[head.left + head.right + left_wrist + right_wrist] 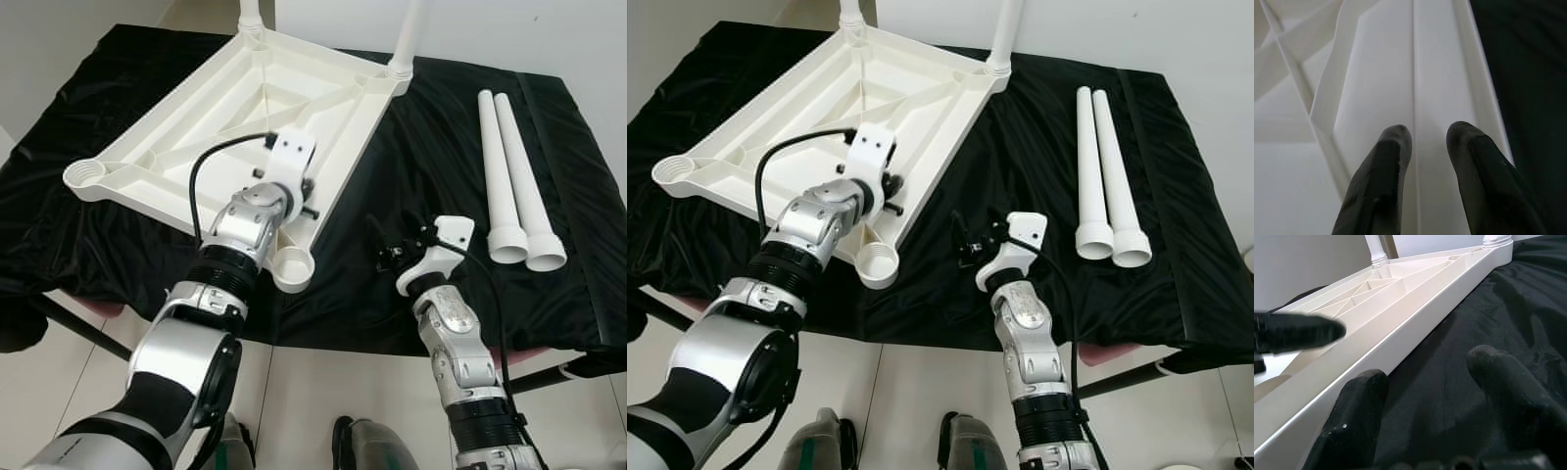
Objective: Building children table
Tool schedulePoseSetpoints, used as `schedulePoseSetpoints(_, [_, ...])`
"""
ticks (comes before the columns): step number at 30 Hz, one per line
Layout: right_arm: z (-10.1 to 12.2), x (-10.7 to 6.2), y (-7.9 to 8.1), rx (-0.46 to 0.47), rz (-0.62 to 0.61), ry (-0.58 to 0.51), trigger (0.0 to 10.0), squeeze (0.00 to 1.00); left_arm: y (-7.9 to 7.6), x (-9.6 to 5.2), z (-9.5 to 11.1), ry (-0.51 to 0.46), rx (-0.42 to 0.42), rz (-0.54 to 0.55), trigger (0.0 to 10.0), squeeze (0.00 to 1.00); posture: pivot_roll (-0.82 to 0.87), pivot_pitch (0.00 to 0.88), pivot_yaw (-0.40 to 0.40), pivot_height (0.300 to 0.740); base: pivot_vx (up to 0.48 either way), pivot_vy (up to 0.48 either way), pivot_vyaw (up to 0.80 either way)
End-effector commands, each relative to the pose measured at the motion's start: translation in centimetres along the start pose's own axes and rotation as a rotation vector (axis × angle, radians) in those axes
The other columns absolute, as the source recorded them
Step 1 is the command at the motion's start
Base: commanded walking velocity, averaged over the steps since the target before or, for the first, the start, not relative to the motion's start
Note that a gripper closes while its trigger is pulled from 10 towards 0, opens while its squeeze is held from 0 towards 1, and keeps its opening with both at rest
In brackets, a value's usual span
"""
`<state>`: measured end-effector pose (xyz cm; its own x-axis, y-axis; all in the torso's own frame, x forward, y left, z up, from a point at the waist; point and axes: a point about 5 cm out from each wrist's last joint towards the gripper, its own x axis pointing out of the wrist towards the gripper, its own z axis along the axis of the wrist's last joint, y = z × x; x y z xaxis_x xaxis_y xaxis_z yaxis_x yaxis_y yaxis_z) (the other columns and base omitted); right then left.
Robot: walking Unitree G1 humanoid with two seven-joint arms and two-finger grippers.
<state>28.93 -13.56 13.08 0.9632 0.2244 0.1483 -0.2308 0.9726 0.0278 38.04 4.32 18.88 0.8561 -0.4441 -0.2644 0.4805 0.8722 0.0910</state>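
So in the head views the white tabletop (245, 117) lay upside down on the black cloth (411, 284), two legs already standing in its far corner sockets and two loose legs (514, 186) lying well off to its right. Looked like mid-build: the near socket (294, 266) was empty, so the next move would need a loose leg fetched. The left gripper (279, 147) reached over the tabletop's near-right rim. The right gripper (972, 243) hovered just beside that rim, over cloth.

Left wrist view: fingers (1383, 161) slightly apart, holding nothing, above the rim.

Right wrist view: fingers (1359, 401) spread wide, empty.
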Motion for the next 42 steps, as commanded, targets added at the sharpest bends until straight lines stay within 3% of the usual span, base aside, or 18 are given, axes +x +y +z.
schedulePoseSetpoints(1, [-0.3,-0.3,-0.1,-0.002,-0.008,0.019,10.0,0.0,-0.4,-0.1,0.9,-0.058,-0.017,0.02,10.0,0.0,-0.06,0.071,0.003,0.74,0.0,0.0,0.0])
schedulePoseSetpoints(2, [-0.3,-0.3,0.0,-0.001,-0.008,0.019,10.0,0.0,-0.6,-0.5,1.6,-0.108,-0.013,-0.03,10.0,0.0,-0.06,0.072,0.002,0.74,0.0,0.0,0.0])
schedulePoseSetpoints(6, [-0.3,-0.3,0.0,0.0,-0.008,0.02,10.0,0.0,-0.6,-1.2,2.1,-0.136,0.008,-0.102,10.0,0.0,-0.06,0.072,0.002,0.74,0.0,0.0,0.0])
schedulePoseSetpoints(10, [-0.3,-0.4,0.1,0.003,-0.007,0.019,10.0,0.0,0.8,-2.9,1.9,-0.135,0.106,-0.15,10.0,0.0,-0.05,0.071,0.005,0.74,0.0,0.0,0.0])
schedulePoseSetpoints(12, [-0.4,-0.4,0.1,0.004,-0.007,0.02,10.0,0.0,2.5,-4.4,0.8,-0.103,0.201,-0.161,10.0,0.0,-0.05,0.07,0.004,0.74,0.0,0.0,0.0])
schedulePoseSetpoints(16, [-0.4,-0.5,0.1,0.004,-0.005,0.02,10.0,0.0,3.7,-5.7,-0.1,-0.074,0.274,-0.178,10.0,0.0,-0.05,0.071,0.005,0.74,0.0,0.0,0.0])
schedulePoseSetpoints(18, [-0.4,-0.4,0.1,0.003,-0.004,0.021,10.0,0.0,4.7,-7.2,-1.3,-0.045,0.334,-0.21,10.0,0.0,-0.04,0.07,0.0,0.74,0.0,0.0,0.0])
schedulePoseSetpoints(21, [-0.4,-0.4,0.0,0.0,0.003,0.024,10.0,0.0,5.1,-8.4,-2.0,-0.029,0.367,-0.252,10.0,0.0,-0.03,0.068,-0.006,0.74,0.0,0.0,0.0])
schedulePoseSetpoints(31, [-0.6,-0.8,0.2,-0.025,0.089,0.053,10.0,0.0,4.0,-11.4,-3.9,0.063,0.427,-0.45,10.0,0.0,-0.04,0.062,-0.016,0.74,0.0,0.0,0.0])
schedulePoseSetpoints(42, [-0.6,-0.9,0.2,-0.027,0.097,0.057,10.0,0.0,3.6,-11.8,-4.5,0.091,0.465,-0.498,10.0,0.0,-0.04,0.061,-0.018,0.74,0.0,0.0,0.0])
